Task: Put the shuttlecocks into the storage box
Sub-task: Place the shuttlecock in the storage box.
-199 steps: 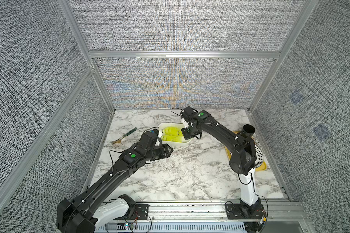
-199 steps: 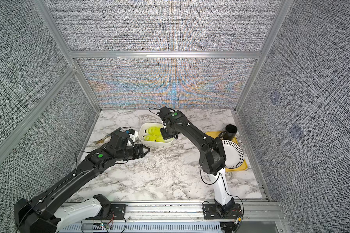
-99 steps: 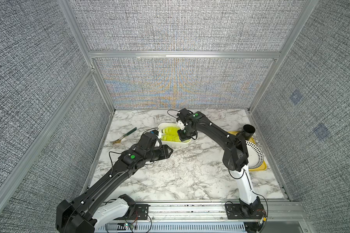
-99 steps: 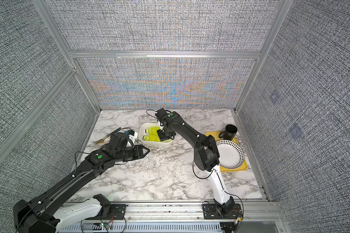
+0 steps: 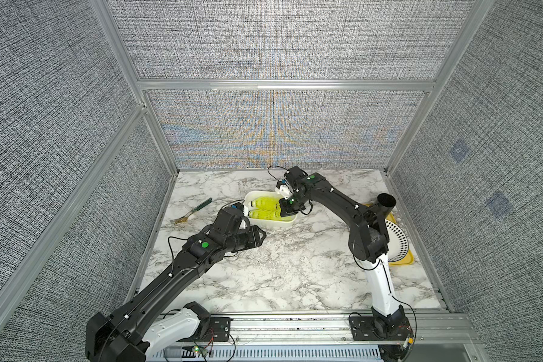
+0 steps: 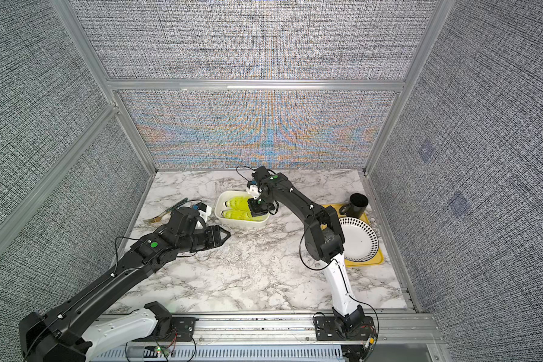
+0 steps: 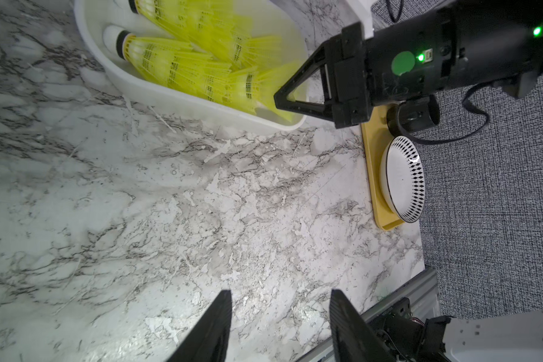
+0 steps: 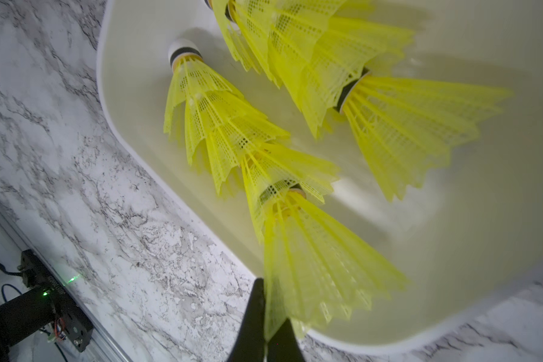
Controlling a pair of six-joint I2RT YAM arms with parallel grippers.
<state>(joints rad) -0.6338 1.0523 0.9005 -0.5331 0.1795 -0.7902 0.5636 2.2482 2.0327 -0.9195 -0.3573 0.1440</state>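
The white storage box (image 5: 273, 225) (image 6: 242, 224) stands mid-table with several yellow-green shuttlecocks (image 5: 264, 203) (image 6: 237, 203) lying in it in two nested rows. My right gripper (image 5: 287, 211) (image 6: 257, 210) reaches into the box's right end. In the right wrist view the right gripper (image 8: 270, 310) is shut on the skirt edge of the last shuttlecock (image 8: 314, 257) of one row, above the box's floor. My left gripper (image 5: 262, 237) (image 6: 226, 234) hovers open and empty over the marble just in front of the box. The left wrist view shows the left gripper (image 7: 281, 293) holding nothing.
A fork (image 5: 191, 213) lies left of the box, near the left wall. At the right edge a yellow tray (image 5: 402, 260) carries a patterned plate (image 5: 395, 241) and a black cup (image 5: 386, 203). An aluminium rail (image 5: 295, 326) runs along the table's front.
My right gripper has moved slightly left and lower into the box, still holding the shuttlecock. The left arm has stayed almost still.
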